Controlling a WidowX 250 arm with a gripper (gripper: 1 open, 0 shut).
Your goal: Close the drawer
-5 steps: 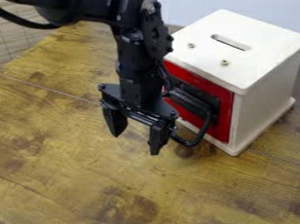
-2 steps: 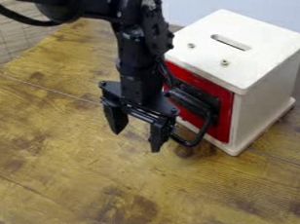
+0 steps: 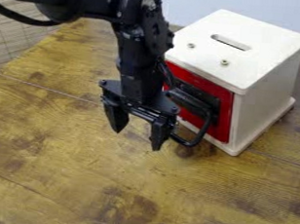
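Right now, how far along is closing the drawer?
Looks done: the drawer's flat red front panel sits at the front of the cream-white wooden cabinet, shut or nearly so; a small gap can't be ruled out.
In hand: nothing; the open black hand hangs by the black loop handle, contact unclear.
Left: perhaps a final push, then backing away.

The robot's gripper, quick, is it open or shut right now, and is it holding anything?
Gripper: open, fingers apart, holding nothing between them.
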